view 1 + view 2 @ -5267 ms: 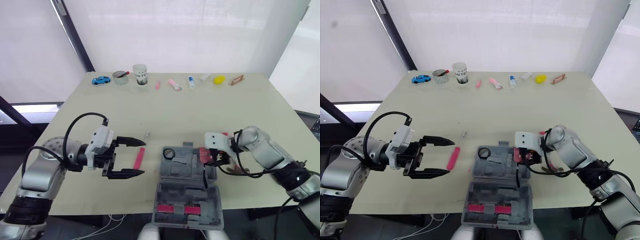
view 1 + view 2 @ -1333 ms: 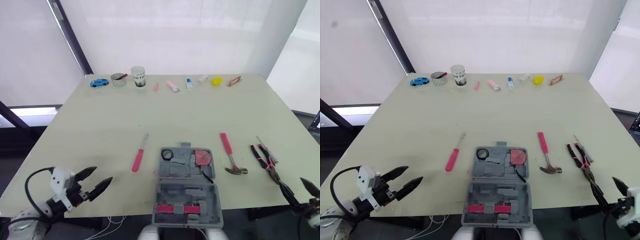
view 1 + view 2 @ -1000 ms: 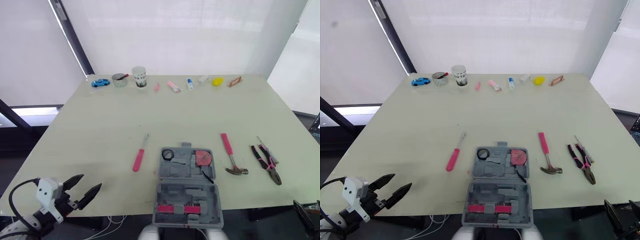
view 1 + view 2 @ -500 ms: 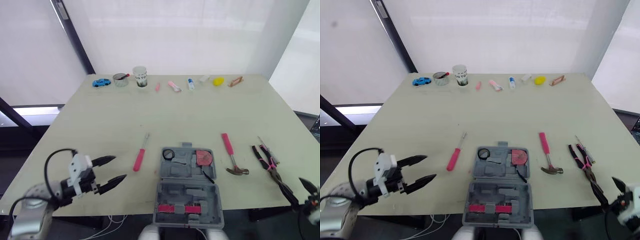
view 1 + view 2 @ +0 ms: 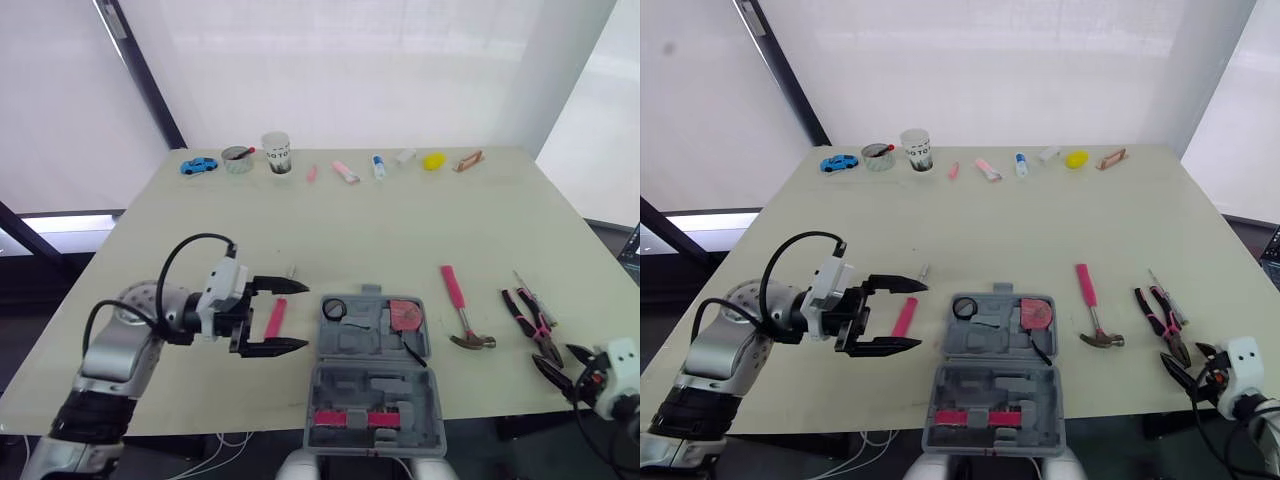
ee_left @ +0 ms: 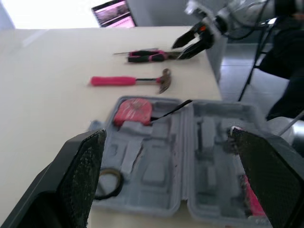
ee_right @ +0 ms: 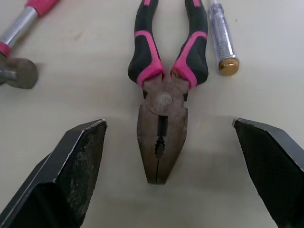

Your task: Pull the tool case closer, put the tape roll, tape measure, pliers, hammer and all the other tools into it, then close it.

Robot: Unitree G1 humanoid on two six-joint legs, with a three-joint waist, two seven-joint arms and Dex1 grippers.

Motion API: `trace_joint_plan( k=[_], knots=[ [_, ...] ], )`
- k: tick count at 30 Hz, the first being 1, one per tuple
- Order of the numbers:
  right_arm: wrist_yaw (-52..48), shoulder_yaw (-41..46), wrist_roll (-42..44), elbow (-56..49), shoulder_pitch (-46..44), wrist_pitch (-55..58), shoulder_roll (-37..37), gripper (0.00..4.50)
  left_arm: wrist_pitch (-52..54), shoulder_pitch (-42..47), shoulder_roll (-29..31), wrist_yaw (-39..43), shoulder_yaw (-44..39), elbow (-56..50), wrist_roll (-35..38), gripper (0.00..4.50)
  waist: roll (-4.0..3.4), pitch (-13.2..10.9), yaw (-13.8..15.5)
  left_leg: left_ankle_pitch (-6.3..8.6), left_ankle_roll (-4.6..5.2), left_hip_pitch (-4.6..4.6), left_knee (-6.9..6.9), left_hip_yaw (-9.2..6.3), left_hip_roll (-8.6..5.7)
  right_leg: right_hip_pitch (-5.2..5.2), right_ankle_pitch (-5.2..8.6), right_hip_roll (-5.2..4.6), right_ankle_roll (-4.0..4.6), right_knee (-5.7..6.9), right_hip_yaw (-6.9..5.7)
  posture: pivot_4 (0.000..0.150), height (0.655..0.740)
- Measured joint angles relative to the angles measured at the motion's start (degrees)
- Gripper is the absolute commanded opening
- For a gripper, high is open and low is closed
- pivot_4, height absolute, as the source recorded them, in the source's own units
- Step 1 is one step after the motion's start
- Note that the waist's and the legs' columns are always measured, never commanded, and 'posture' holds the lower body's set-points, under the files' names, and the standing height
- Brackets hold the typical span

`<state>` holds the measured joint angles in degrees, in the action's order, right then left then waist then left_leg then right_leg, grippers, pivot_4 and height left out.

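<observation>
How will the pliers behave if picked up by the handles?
Pliers: the metal head looks solid, so they are probably nose-heavy in that grip. The pivot may let the rubbery-looking handles swing apart. Lying flat, they likely won't roll.

The tool case [image 5: 375, 375] is grey, with a pink strip [image 5: 352, 417] in its near half. The tape measure [image 5: 406, 314] is red, the tape roll [image 5: 334, 308] black. The hammer [image 5: 452, 290] and screwdriver [image 5: 276, 320] have pink handles. The pliers [image 7: 164, 95] have black-and-pink grips. The table [image 5: 400, 220] is pale cream.
</observation>
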<state>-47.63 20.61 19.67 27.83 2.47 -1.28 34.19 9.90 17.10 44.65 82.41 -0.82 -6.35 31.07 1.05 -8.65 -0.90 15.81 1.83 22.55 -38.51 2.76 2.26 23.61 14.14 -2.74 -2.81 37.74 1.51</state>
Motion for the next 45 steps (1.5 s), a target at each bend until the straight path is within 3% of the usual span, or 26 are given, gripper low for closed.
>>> trace_joint_plan(
  k=[9, 12, 17, 18, 30, 38, 39, 45],
  knots=[
    [-1.26, -0.48, -1.10, 6.24, -5.06, -1.57, 0.24, 4.48, 3.98, 3.11, -0.05, 0.16, 1.53, -4.63, 1.80, 4.50, 0.03, -0.01, -0.07, 0.00, 0.00, -0.05, -0.04, 0.01, 0.00, -0.07, -0.02, 0.02, -0.03, -0.01, 0.03, 0.150, 0.7400],
    [-1.29, -0.51, -1.41, 7.53, -5.81, -2.03, 0.29, 3.68, 4.90, 3.12, -0.05, -0.02, 1.53, -5.39, 2.01, 4.50, 0.05, -0.01, -0.10, 0.00, 0.00, -0.08, -0.05, 0.00, 0.00, -0.09, -0.02, 0.03, -0.03, 0.01, 0.04, 0.150, 0.7400],
    [-1.10, -1.18, -2.74, 8.89, -6.46, -4.21, 0.40, 1.17, 5.82, 3.08, -0.09, -0.22, 1.53, -6.60, 2.45, 4.50, 0.05, -0.01, -0.12, 0.00, 0.00, -0.10, -0.05, -0.01, 0.03, -0.09, -0.02, 0.07, -0.02, 0.03, 0.03, 0.150, 0.7400],
    [-1.10, -1.38, -2.89, 8.86, -6.50, -4.45, 0.40, 0.98, 6.00, 3.06, -0.10, -0.25, 1.53, -6.61, 2.54, 4.50, 0.05, -0.01, -0.13, 0.00, 0.00, -0.10, -0.05, -0.01, 0.03, -0.09, -0.02, 0.07, -0.02, 0.03, 0.03, 0.150, 0.7400],
    [-0.55, -1.87, -3.76, 5.86, -4.67, -5.38, 0.42, 0.99, 6.10, 2.82, -1.08, -0.36, 1.51, -6.61, 2.85, 4.50, 0.04, -0.01, -0.07, 0.00, 0.00, -0.09, -0.04, -0.01, 0.03, -0.08, -0.01, 0.08, -0.02, 0.04, 0.03, 0.150, 0.7400],
    [-1.23, -2.32, -1.85, -9.57, 1.20, -0.14, 1.57, 0.99, 6.24, 2.67, -1.21, -0.38, 1.37, -6.56, 2.98, 4.50, -0.13, -0.10, -0.02, 0.00, 0.00, -0.05, -0.06, 0.00, 0.02, -0.05, -0.02, 0.06, -0.04, 0.04, 0.06, 0.150, 0.7400],
    [-1.86, -2.45, -0.89, -18.17, 2.38, 5.06, 4.42, 0.99, 6.18, 2.88, -1.24, -0.12, 1.25, -5.47, 3.01, 4.50, -0.26, -0.18, 0.13, 0.00, 0.00, -0.05, -0.09, -0.01, 0.01, -0.05, -0.02, 0.06, -0.03, 0.08, 0.05, 0.150, 0.7400],
    [-3.48, -6.66, 2.05, -37.13, -0.99, 18.58, 11.81, 0.99, 5.97, 4.58, -1.37, 1.20, 1.00, -1.62, 3.15, 4.50, -0.23, -0.20, 0.05, 0.00, 0.00, -0.01, -0.10, -0.07, 0.03, -0.03, -0.01, 0.10, -0.03, 0.10, -0.05, 0.150, 0.7400]
  ],
)
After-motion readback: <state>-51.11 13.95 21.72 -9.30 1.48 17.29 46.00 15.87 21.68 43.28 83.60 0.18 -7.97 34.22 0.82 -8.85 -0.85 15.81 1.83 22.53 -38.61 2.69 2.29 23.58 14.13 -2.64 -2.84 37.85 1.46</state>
